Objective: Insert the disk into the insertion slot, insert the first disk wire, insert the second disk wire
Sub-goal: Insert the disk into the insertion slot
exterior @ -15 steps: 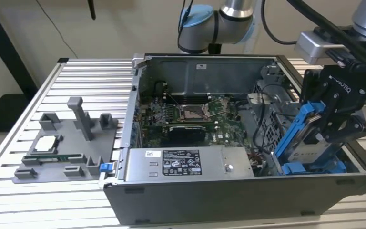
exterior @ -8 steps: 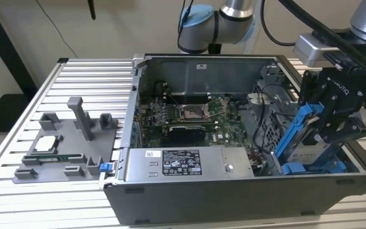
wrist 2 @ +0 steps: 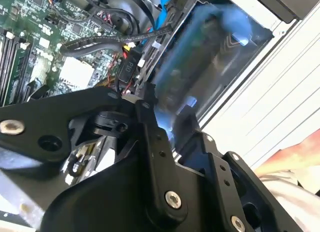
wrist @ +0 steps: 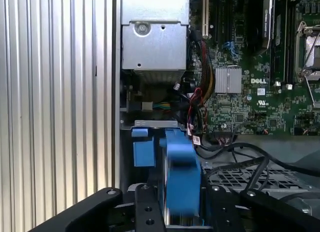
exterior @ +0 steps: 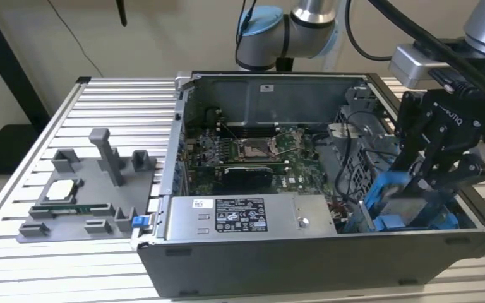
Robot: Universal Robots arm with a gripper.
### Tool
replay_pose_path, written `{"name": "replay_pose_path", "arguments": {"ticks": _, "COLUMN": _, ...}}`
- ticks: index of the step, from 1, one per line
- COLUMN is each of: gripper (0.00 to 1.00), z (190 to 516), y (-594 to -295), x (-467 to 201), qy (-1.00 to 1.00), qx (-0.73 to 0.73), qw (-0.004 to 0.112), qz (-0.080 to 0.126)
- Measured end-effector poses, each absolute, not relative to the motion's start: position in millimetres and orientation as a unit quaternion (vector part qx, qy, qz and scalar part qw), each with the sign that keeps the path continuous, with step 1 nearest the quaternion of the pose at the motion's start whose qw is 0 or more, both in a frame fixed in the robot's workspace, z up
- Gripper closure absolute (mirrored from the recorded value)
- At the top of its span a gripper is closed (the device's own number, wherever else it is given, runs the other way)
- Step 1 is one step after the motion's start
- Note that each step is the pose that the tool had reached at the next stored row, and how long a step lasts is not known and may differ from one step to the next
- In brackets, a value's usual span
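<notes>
From the exterior view I see the gripper [exterior: 419,188] low over the computer case [exterior: 310,268], at the corner on that view's right. It is letting go of the disk [exterior: 404,201], which is tilted just above the insertion slot [exterior: 391,222]. The first wrist view adds more: the disk's blue carrier edge sits between the two black fingers [wrist: 146,209], beside the slot's blue tab [wrist: 143,151] and near the power-supply box [wrist: 155,39]. The disk's label is hard to make out, and I can't tell whether it touches the rails.
</notes>
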State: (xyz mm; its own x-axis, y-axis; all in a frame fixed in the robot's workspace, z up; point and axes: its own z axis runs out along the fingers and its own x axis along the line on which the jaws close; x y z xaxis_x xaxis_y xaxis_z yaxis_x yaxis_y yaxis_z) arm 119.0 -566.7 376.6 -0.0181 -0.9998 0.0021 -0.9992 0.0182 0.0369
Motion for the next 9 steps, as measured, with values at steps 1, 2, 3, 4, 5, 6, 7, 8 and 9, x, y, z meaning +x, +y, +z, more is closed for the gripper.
{"name": "replay_pose_path", "arguments": {"ticks": 1, "gripper": 0.0, "z": 376.6, "y": -566.7, "x": 119.1, "qy": -0.713, "qx": 0.701, "qw": 0.014, "qz": -0.012}}
{"name": "replay_pose_path", "arguments": {"ticks": 2, "gripper": 0.0, "z": 376.8, "y": -566.7, "x": 119.0, "qy": -0.713, "qx": 0.701, "qw": 0.014, "qz": -0.012}}
{"name": "replay_pose_path", "arguments": {"ticks": 3, "gripper": 0.0, "z": 377.5, "y": -566.7, "x": 119.0, "qy": -0.713, "qx": 0.701, "qw": 0.014, "qz": -0.012}}
{"name": "replay_pose_path", "arguments": {"ticks": 4, "gripper": 0.0, "z": 378.4, "y": -566.7, "x": 119.0, "qy": -0.713, "qx": 0.701, "qw": 0.014, "qz": -0.012}}
{"name": "replay_pose_path", "arguments": {"ticks": 5, "gripper": 0.0, "z": 379.7, "y": -566.7, "x": 119.0, "qy": -0.713, "qx": 0.701, "qw": 0.014, "qz": -0.012}}
{"name": "replay_pose_path", "arguments": {"ticks": 6, "gripper": 0.0, "z": 381.0, "y": -566.6, "x": 119.0, "qy": -0.713, "qx": 0.701, "qw": 0.014, "qz": -0.012}}
{"name": "replay_pose_path", "arguments": {"ticks": 7, "gripper": 0.0, "z": 382.0, "y": -566.5, "x": 119.0, "qy": -0.713, "qx": 0.701, "qw": 0.014, "qz": -0.012}}
{"name": "replay_pose_path", "arguments": {"ticks": 8, "gripper": 0.0, "z": 383.6, "y": -566.2, "x": 119.0, "qy": -0.713, "qx": 0.701, "qw": 0.014, "qz": -0.012}}
{"name": "replay_pose_path", "arguments": {"ticks": 9, "gripper": 0.0, "z": 385.6, "y": -565.6, "x": 118.9, "qy": -0.713, "qx": 0.701, "qw": 0.014, "qz": -0.012}}
